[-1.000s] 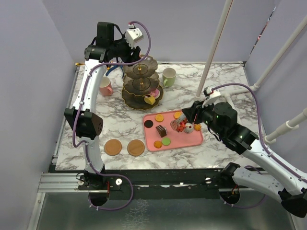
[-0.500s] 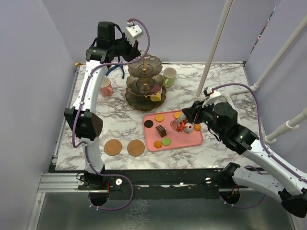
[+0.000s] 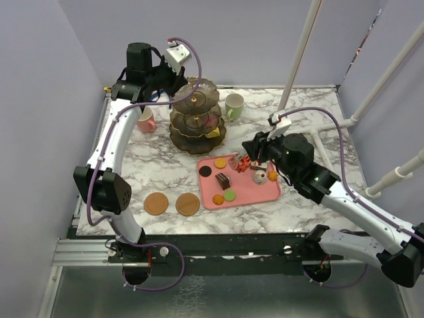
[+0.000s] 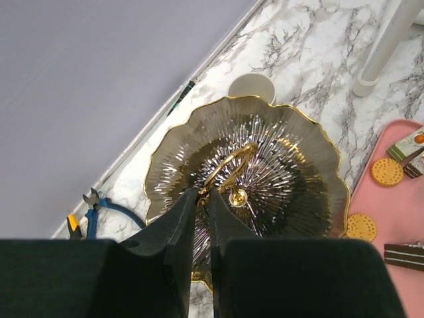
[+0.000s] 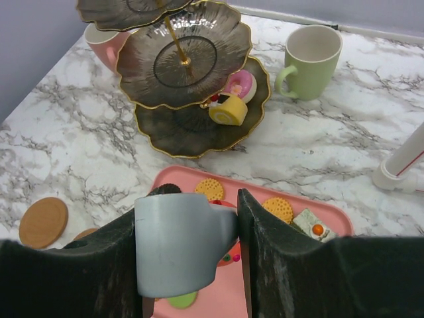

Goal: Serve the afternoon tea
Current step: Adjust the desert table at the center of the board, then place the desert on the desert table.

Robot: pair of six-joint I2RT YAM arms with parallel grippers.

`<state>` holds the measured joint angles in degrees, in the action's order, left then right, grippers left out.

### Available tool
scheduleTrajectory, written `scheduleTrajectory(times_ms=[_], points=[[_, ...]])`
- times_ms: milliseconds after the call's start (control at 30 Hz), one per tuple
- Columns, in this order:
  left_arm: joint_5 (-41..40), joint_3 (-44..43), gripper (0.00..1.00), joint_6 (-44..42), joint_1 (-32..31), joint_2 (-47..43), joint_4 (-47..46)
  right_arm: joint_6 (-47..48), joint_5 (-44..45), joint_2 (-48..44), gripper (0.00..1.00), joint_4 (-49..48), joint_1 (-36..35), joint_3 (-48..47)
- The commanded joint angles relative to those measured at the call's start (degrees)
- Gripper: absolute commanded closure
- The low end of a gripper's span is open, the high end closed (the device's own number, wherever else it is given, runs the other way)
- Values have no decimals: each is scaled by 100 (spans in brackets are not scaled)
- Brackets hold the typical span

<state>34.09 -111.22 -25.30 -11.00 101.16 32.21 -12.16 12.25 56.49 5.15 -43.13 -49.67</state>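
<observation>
Currently, count only two pastries (image 5: 228, 111) on the stand's (image 5: 152, 66) bottom tier, with the left gripper (image 4: 202, 193) pinched on its gold ring (image 4: 228, 165), the right gripper (image 5: 187, 212) clamped on a grey-blue toy (image 5: 179, 245) over the tray (image 3: 255, 193) of unserved pastries, and both mugs (image 3: 233, 106) off the bare coasters (image 3: 157, 203).

The top camera looks down from above and behind my bases, far off, taking in the three-tier stand (image 3: 195, 119) and the whole table (image 3: 311, 119) around it. My left wrist camera slants down on the stand's top plate, very close (its gold ring (image 4: 225, 169) right at my left fingertips (image 4: 182, 212)). My right wrist camera slants down at the stand from over the pink tray (image 3: 255, 193). All three share the stand.
</observation>
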Motion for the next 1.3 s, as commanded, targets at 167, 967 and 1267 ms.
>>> scheduleTrajectory(times_ms=[167,967,1267], points=[[-646,1033,85,538,-77,-948,-707,329,-169,611,96,-1094,-28,-448],[-1748,1824,15,1513,-107,-1716,-1059,902,-262,2420,96,-3087,-28,-670],[-1877,1841,10,1466,-111,-1911,-959,1421,-449,3161,96,-3729,-28,-960]])
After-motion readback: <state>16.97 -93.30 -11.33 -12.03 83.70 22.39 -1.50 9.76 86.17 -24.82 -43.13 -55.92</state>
